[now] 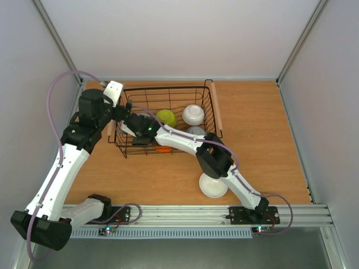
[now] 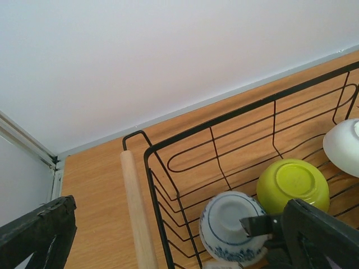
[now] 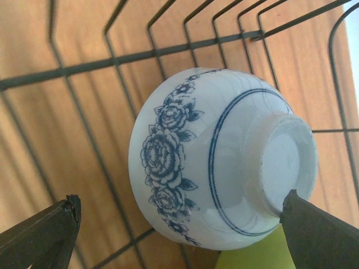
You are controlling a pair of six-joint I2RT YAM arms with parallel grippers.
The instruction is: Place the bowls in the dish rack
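Right gripper (image 3: 179,199) of yours was wide open, one finger on each side of the blue bowl (image 3: 213,162) and not squeezing it. That bowl sat upside down at the rack's (image 1: 168,89) left end. Left gripper (image 2: 160,218) hung open and empty over the rack's left rim. Green bowl (image 1: 166,117), white bowl (image 1: 193,114), grey bowl (image 1: 196,131) and orange bowl (image 1: 162,149) were in the rack too. Second white bowl (image 1: 213,186) sat out on the table (image 1: 263,140) by your right arm.

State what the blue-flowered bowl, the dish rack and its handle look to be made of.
Blue-flowered bowl: likely glazed ceramic; glossy white surface with printed blue roses and bands.
Dish rack: thin metal wire with a black coating, judging by its bent rods.
Handle: apparently unfinished light wood; a matte, pale round bar.
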